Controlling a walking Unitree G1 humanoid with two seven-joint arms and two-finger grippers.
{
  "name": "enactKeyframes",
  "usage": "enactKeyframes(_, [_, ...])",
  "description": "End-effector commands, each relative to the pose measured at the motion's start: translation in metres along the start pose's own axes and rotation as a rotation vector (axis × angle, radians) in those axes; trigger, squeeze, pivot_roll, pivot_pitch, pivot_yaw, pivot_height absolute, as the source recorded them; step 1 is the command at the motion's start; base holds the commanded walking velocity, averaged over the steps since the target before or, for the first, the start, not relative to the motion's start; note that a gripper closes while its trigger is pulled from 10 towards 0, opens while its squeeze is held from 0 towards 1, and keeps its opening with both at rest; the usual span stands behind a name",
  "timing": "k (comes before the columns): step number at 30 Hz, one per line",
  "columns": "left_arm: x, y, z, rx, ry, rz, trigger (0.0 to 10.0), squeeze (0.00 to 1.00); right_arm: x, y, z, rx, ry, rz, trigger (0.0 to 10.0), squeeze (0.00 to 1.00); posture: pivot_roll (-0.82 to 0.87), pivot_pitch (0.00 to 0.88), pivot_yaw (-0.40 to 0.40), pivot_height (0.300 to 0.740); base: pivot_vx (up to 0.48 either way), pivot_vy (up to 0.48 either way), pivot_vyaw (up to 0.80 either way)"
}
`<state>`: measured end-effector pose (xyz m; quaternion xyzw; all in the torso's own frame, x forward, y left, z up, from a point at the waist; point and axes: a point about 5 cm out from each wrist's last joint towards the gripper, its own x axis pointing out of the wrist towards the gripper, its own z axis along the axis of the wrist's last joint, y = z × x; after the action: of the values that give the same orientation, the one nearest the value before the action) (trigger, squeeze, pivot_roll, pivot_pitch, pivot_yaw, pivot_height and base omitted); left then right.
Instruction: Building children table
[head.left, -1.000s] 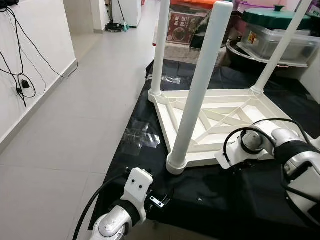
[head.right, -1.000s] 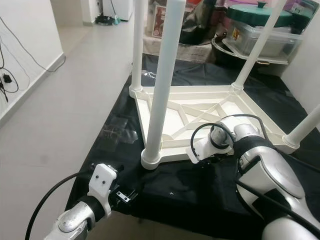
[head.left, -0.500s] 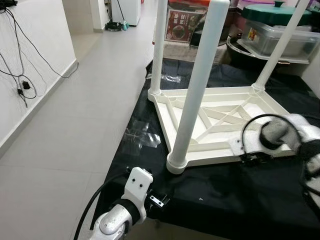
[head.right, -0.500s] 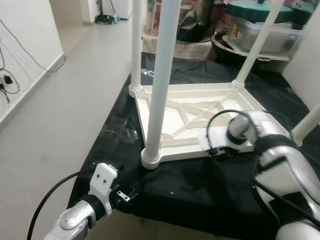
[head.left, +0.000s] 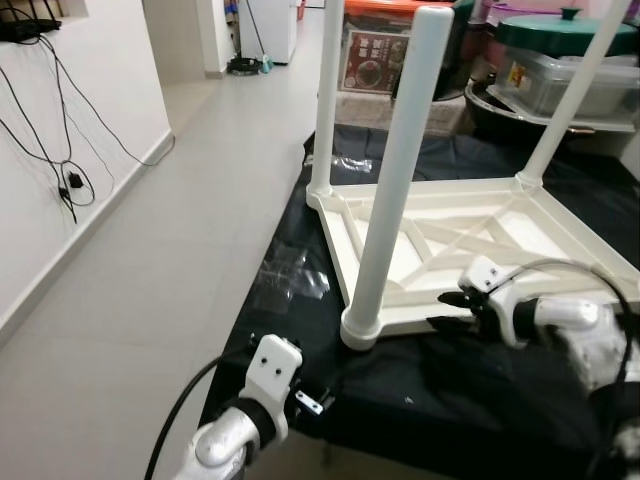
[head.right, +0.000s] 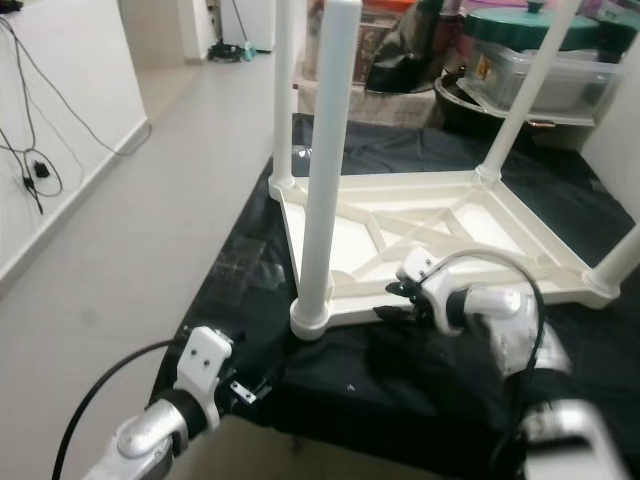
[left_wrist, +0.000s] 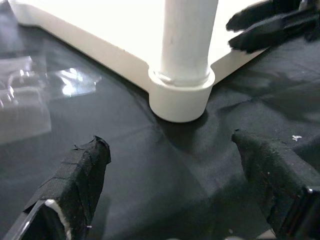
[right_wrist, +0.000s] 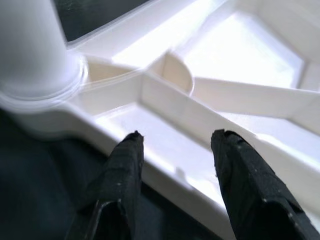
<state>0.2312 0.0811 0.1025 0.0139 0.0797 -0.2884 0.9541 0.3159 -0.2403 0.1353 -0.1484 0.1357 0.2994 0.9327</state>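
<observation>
Four legs: white round tubes stand up from the corners of the upturned table (head.left: 470, 225); the near leg (head.left: 395, 170) sits in a round collar at the near left corner.
Where: table lies top down on a black cloth (head.left: 470, 400) over a raised worktop, right of the bare tiles, with bins (head.left: 570, 70) beyond it.
Right pincer (head.left: 452, 300): at the table's near edge, just right of the near leg; its fingers (right_wrist: 122, 175) are parted above the rim, holding nothing that I can see.
Left pincer (left_wrist: 175, 175): low at the near left, over the cloth, pointing at the collar; fingers spread wide, empty.
Material: smooth moulded plastic, glossy, cream-white; underside is a tray braced by crossing ribs.
Handling: likely light for its bulk and fairly stiff, but smooth and slippery; long legs would lever hard on their sockets if knocked or pulled sideways.
Hold: probably best at the rim or a rib near a corner, where the wall is thin enough to pinch; the tubes look slick but slim enough for these fingers.
Cloth: soft, matt, wrinkled; may slide under a push.
Wrapper (head.left: 290, 280): clear crinkled film lying on the cloth's left edge, apart from the table.
</observation>
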Motion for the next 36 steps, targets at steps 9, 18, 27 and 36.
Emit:
enactKeyframes(9, [-0.003, 0.006, 0.0, 0.031, -0.022, 0.057, 10.0, 0.0, -0.014, 0.061, 0.01, 0.218, -0.296, -0.39, 10.0, 0.0, 0.0, 0.022, -0.034, 0.74, 0.0, 0.0, 0.0])
enactKeyframes(18, [-0.005, 0.007, -0.001, 0.034, -0.019, 0.076, 10.0, 0.0, -0.01, 0.116, 0.016, 0.289, -0.378, -0.33, 10.0, 0.0, 0.01, 0.01, -0.036, 0.74, 0.0, 0.0, 0.0])
enactKeyframes(27, [-0.005, 0.007, -0.003, 0.029, -0.021, 0.071, 10.0, 0.0, -0.023, 0.128, 0.02, 0.402, -0.364, 0.038, 10.0, 0.0, 0.01, 0.005, -0.034, 0.74, 0.0, 0.0, 0.0])
enactKeyframes(36, [-0.02, 0.026, 0.007, -0.051, -0.123, 0.226, 10.0, 0.0, -0.013, 0.142, 0.064, 0.396, -0.476, 0.241, 10.0, 0.0, 0.01, 0.019, -0.033, 0.74, 0.0, 0.0, 0.0])
